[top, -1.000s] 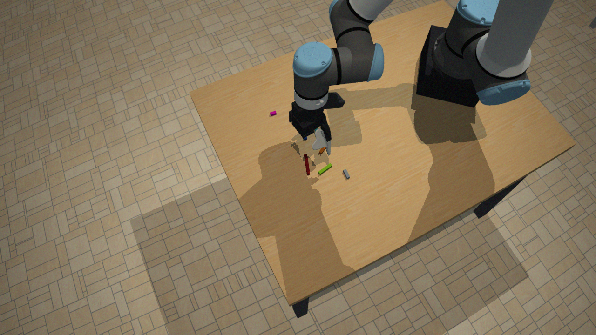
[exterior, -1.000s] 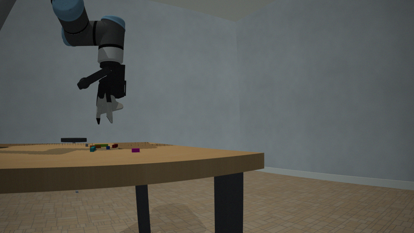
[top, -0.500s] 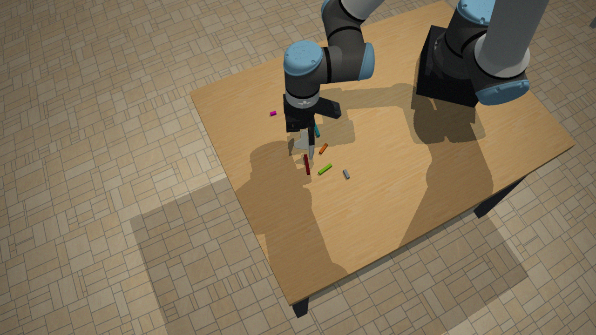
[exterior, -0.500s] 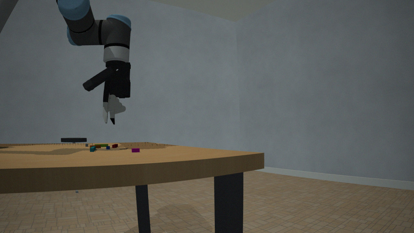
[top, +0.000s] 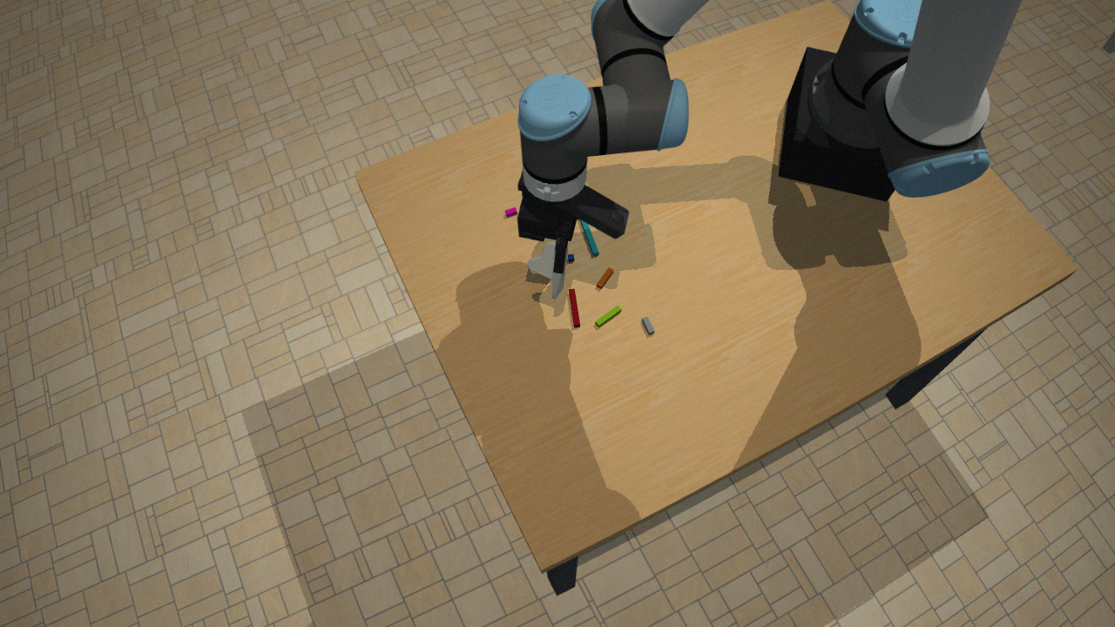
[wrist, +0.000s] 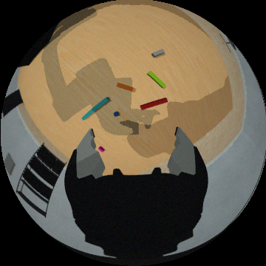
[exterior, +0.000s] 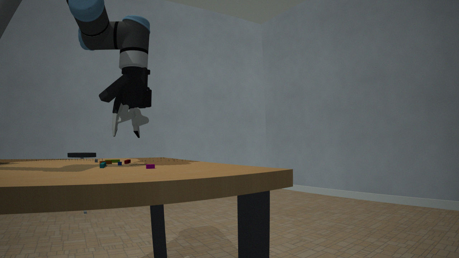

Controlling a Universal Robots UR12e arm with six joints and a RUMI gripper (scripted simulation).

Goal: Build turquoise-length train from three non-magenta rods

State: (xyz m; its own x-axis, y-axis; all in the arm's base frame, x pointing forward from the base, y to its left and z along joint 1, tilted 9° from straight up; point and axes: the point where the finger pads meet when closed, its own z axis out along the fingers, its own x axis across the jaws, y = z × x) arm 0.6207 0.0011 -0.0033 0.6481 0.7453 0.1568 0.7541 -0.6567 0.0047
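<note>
Has the turquoise rod [top: 590,239] [exterior: 102,165] [wrist: 96,108] lying flat on the wooden table [top: 685,374] [exterior: 192,189] [wrist: 129,37], taking the top view's left, right, near and far; shows its far end partly hidden there by the gripper [top: 546,290] [exterior: 126,136] [wrist: 134,129]. Just to the left of its near end, has the small blue rod [top: 571,258] [exterior: 119,163] [wrist: 116,114], apart from it. Nearer and slightly right, has the orange rod [top: 604,278] [exterior: 105,161] [wrist: 125,87] lying at a slant. Nearer again, has the dark red rod [top: 574,308] [exterior: 127,161] [wrist: 154,103] on the left and the lime rod [top: 609,316] [exterior: 112,161] [wrist: 157,79] to its right, at different angles. Farther right, has the grey rod [top: 647,326] [exterior: 96,160] [wrist: 158,53]; well off to the far left, the magenta rod [top: 510,212] [exterior: 150,166] [wrist: 101,149]. Keeps all seven separate, at mixed angles.

Above them, hangs from the arm [top: 638,117] [exterior: 134,35] with fingers spread wide, pointing down, gripping nothing and touching neither rods nor table. At the far right, rises from a black base block [top: 791,159] on the same table. Below and around the table, shows tan tiled floor [top: 156,233] [exterior: 336,224].

The end effector [top: 546,283] [exterior: 126,136] [wrist: 134,128] has turned and shifted sideways.
</note>
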